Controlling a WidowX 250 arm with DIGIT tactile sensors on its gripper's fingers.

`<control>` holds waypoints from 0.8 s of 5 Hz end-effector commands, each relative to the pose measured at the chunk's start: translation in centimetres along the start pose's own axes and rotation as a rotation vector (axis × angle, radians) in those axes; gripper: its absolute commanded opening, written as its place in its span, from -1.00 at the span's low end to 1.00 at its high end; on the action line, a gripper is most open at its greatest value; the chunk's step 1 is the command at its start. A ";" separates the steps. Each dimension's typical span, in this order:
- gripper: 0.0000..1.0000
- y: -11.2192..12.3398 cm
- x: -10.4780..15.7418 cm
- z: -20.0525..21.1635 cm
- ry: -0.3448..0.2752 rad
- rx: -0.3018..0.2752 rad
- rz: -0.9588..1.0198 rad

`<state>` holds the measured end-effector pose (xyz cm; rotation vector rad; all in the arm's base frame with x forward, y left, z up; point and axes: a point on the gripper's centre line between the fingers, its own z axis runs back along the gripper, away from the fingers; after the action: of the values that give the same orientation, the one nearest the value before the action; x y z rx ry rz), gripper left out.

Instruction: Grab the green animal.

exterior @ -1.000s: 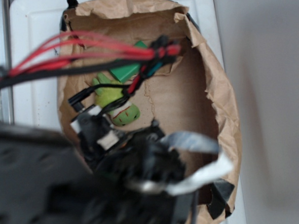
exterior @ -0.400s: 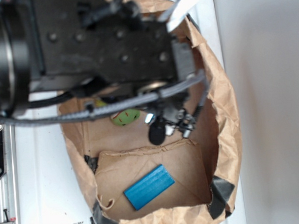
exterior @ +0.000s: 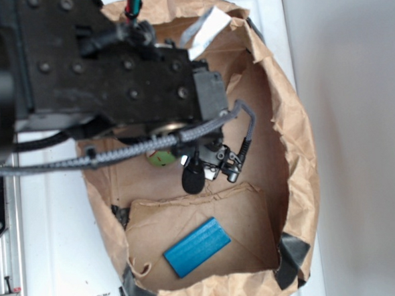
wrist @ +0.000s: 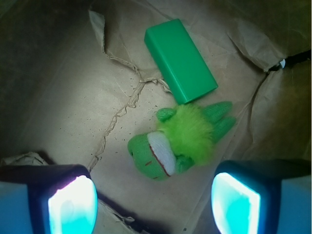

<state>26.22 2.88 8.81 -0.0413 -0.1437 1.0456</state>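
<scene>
Approach phase is what's happening here, I'd say: the gripper [wrist: 153, 197] is hovering over the green animal [wrist: 181, 140], which is lying on its side on the brown paper floor of the bag [exterior: 298, 155], with nothing grabbed yet. In the wrist view the two fingers [wrist: 70, 202] are sitting wide apart at the bottom corners, empty, and the plush is showing in the gap between them, a bit toward the top of it. The toy's fuzzy tuft is nearly touching the corner of the green block [wrist: 180, 59] just beyond it.

The next move is probably going to be a straight drop with a small nudge forward so the pads are straddling the body, then a squeeze, while keeping clear of that block.

From the exterior view the arm is covering most of the toy, so only a sliver of green is peeking out and I can't really judge height above it. The blue block [exterior: 197, 247] is lying well apart, in the lower part of the bag.
</scene>
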 end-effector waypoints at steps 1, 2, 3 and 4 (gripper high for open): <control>1.00 0.4 0.6 1.4 -0.045 -0.050 -0.003; 1.00 0.4 0.6 1.4 -0.045 -0.050 -0.003; 1.00 0.4 0.6 1.4 -0.045 -0.050 -0.003; 1.00 -0.3 1.5 1.2 0.019 -0.090 -0.244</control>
<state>26.83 2.38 9.22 -0.1042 -0.1207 0.7620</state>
